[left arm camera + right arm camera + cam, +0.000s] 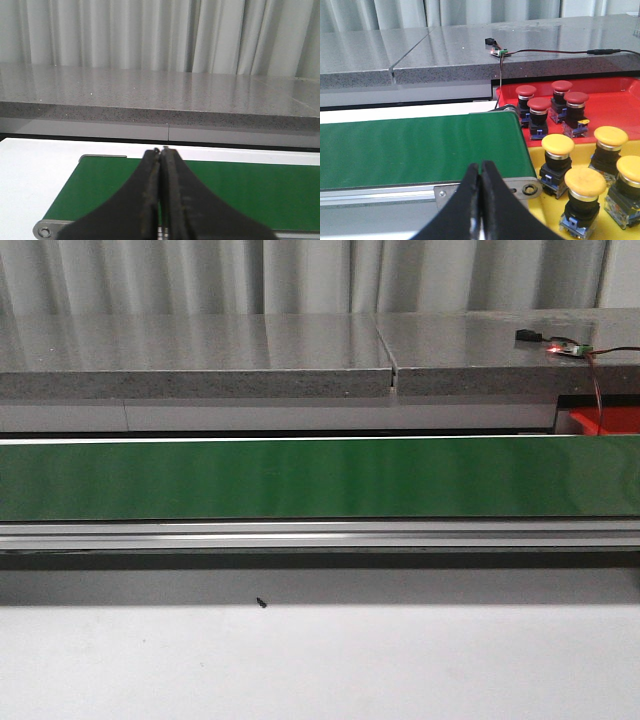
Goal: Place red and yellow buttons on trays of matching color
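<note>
Closest to the front camera lies the pale surface (320, 665), and behind it the long green belt (320, 478), which I see bare from end to end. Beyond the belt runs a grey stone ledge (190, 355) with curtains behind.

Both pincers are pressed together and hold nothing: the left pincer (160, 155) hangs over one end of the belt, the right pincer (480, 170) over the other end, near the trays.

I judge the sorting almost done or waiting, because no button is on the belt. To do this step well, I would keep both pincers above the belt and spread one only when a button arrives, then come down straight on its cap.

Only the right wrist view shows the task's things. The red tray (615, 102) holds four red buttons (539, 117), standing upright near the belt end. The yellow tray (540, 210), just beside it, holds four yellow buttons (557, 157). The front view catches only a red corner at its right edge. The left wrist view shows no tray at all.
</note>
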Robot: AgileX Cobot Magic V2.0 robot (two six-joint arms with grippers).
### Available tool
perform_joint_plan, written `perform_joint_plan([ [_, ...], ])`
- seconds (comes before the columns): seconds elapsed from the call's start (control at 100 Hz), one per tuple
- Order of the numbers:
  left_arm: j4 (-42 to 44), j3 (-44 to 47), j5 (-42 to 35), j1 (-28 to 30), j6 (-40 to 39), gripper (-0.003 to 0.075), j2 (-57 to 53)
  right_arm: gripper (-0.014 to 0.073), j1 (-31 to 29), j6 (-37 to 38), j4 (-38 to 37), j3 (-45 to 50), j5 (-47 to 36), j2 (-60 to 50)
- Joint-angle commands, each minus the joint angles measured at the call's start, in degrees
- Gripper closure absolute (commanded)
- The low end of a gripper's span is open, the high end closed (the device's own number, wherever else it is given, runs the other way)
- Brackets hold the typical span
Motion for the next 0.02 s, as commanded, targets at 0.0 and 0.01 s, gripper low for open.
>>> perform_joint_plan([
  [0.0,0.07,2.42,-4.75,-0.45,-0.42,0.0739,-1.97,0.0710,-0.01,-0.14,-0.13,-0.82,-4.47,-1.26],
  [0.01,0.07,2.42,-4.75,-0.45,-0.42,0.0739,-1.97,0.0710,-0.01,-0.14,-0.13,-0.82,-4.47,-1.26],
])
